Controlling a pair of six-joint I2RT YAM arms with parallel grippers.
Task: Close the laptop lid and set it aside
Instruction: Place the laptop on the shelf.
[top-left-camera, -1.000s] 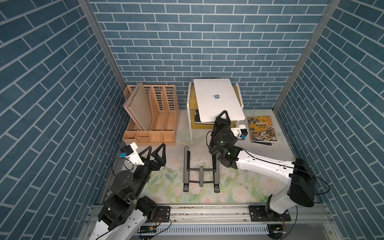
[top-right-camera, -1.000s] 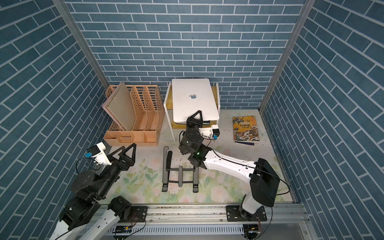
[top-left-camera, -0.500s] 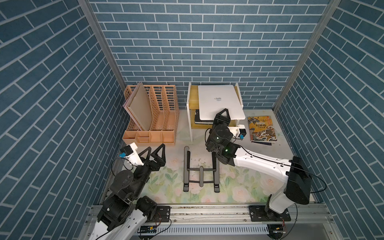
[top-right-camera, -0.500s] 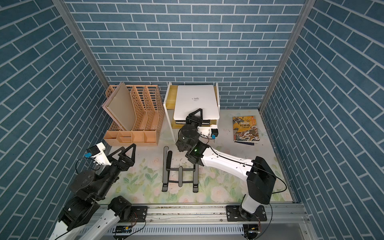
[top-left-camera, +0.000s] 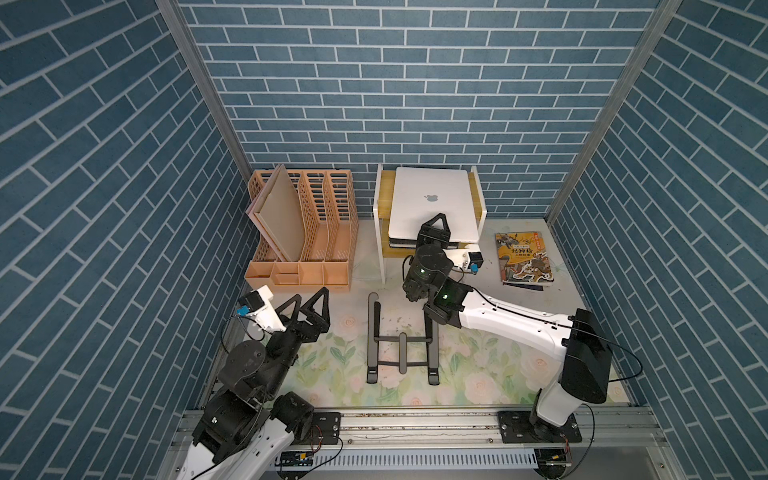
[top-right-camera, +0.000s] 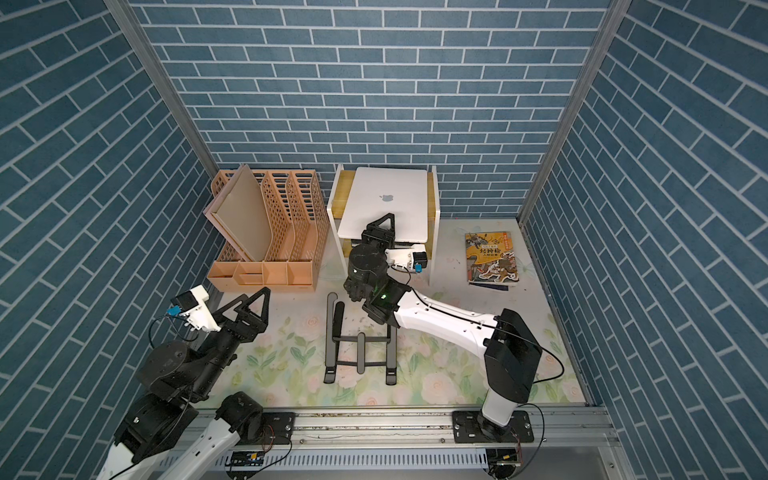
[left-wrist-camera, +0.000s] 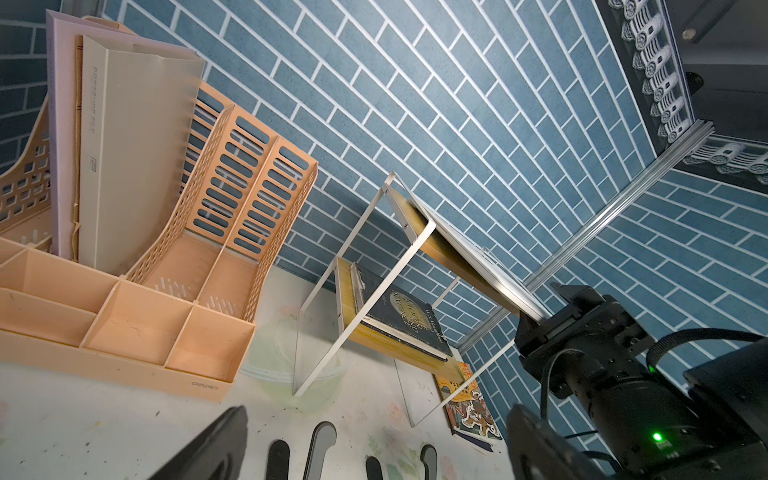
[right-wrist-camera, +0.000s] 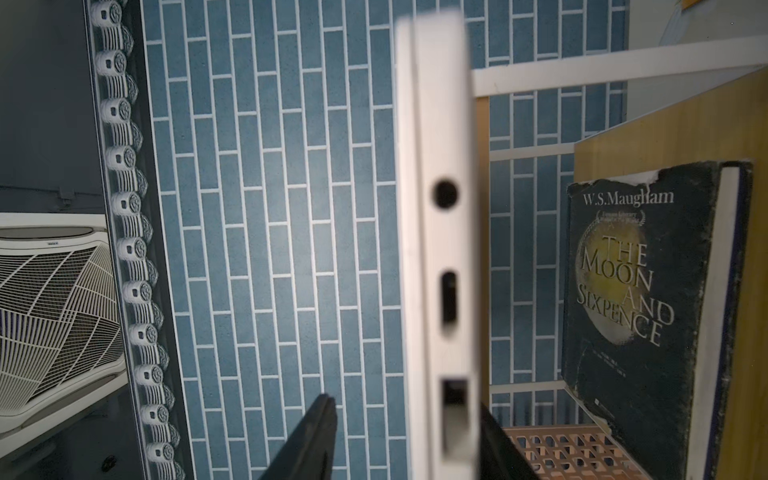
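Laptop (top-left-camera: 432, 208) on top of shelf (top-left-camera: 379, 232), laptop lid (top-right-camera: 386, 203) shut flat, logo up, front edge overhanging the shelf top. Right gripper (top-left-camera: 434, 227) at that edge, jaws parted astride it, one finger clear of the lid: released. Left gripper (top-left-camera: 311, 294) spread wide, empty, well away from shelf

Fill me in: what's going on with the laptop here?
The laptop lies closed, logo up, on top of the small white-framed shelf at the back. The right gripper is at its near edge, jaws open on either side of it. The right wrist view shows a gap on one side, so it is not clamped. The left gripper hangs open near the front, touching nothing.
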